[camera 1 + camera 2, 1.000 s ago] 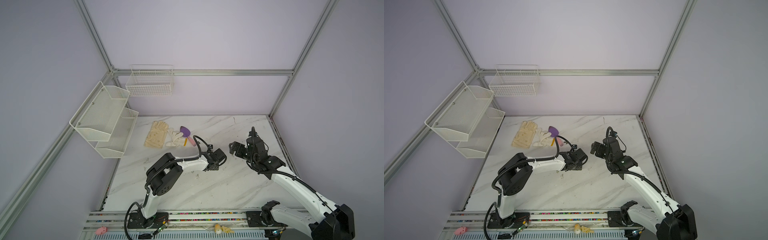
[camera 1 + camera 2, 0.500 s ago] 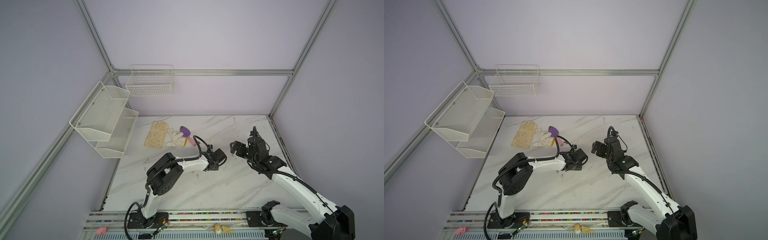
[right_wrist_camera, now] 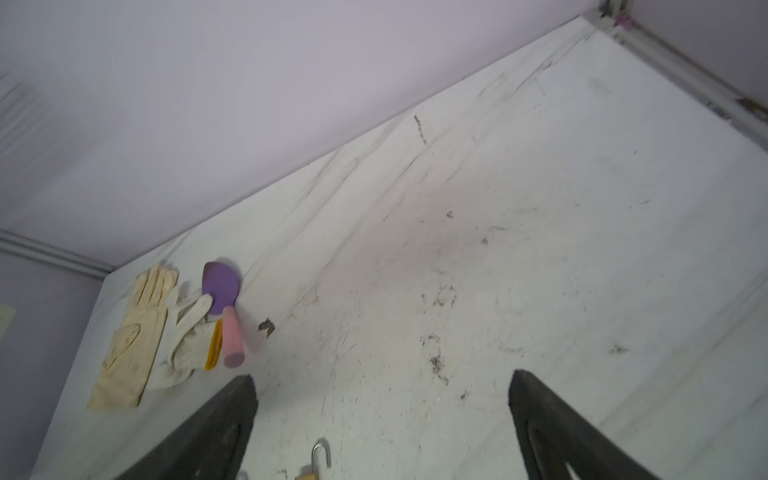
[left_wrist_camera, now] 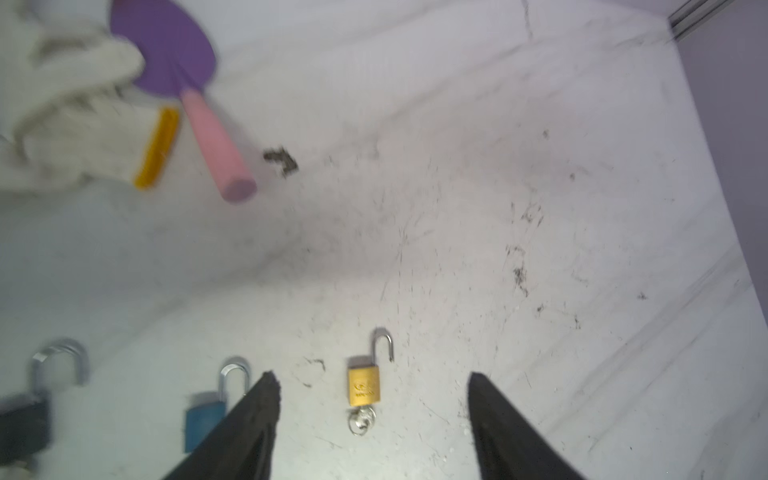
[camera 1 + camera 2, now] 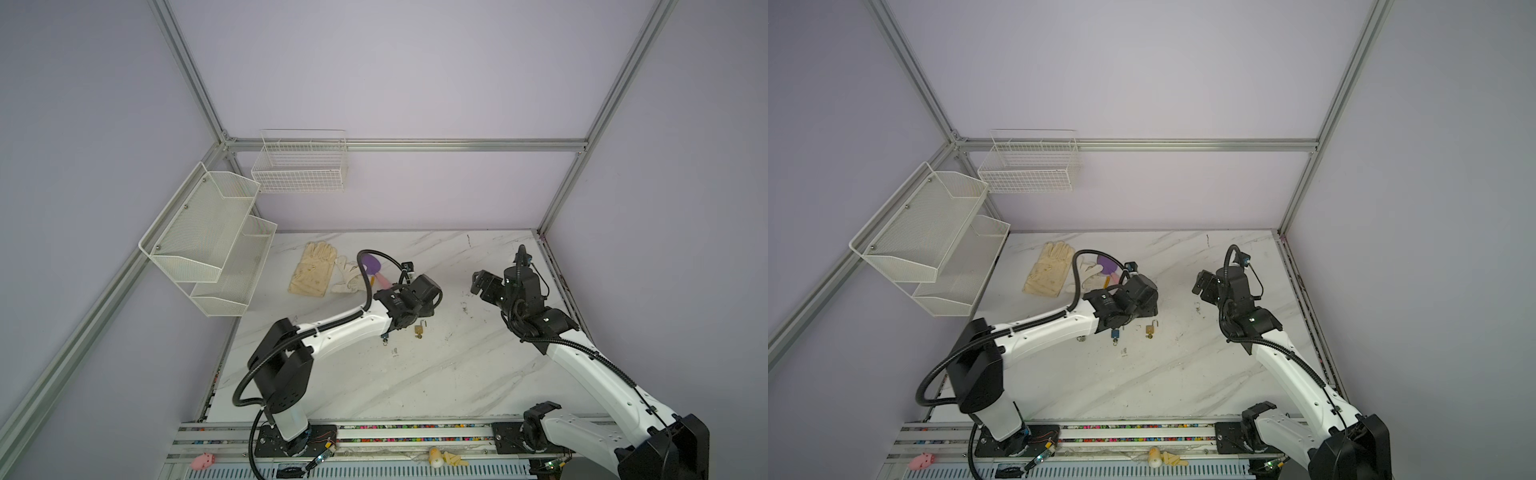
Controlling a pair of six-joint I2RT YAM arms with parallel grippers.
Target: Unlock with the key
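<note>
**Top views, read left to right.** Left of centre, toward the back of the worktop [image 5: 415, 382], lie two gloves [image 5: 312, 270] and a purple scoop [image 5: 371, 262] with a pink handle.

At centre, the left fingers [image 4: 249, 424] stand wide apart above the worktop and hold nothing. The left wrist view shows three locks lying flat in a row:
- a black padlock [image 4: 20, 419];
- a blue padlock [image 4: 203, 415], partly hidden behind one finger;
- a brass padlock [image 4: 364, 386], in the gap between the two fingertips and touching neither.

The shackle of the brass padlock is swung out of its body, and the key [image 4: 360, 420] sits in its keyhole. In both top views this lock lies near mid-frame, just below the left fingers.

Right of centre, the right fingers [image 3: 216, 424] are spread fully and empty. They are raised clear of the worktop and well apart from the three locks.
</note>
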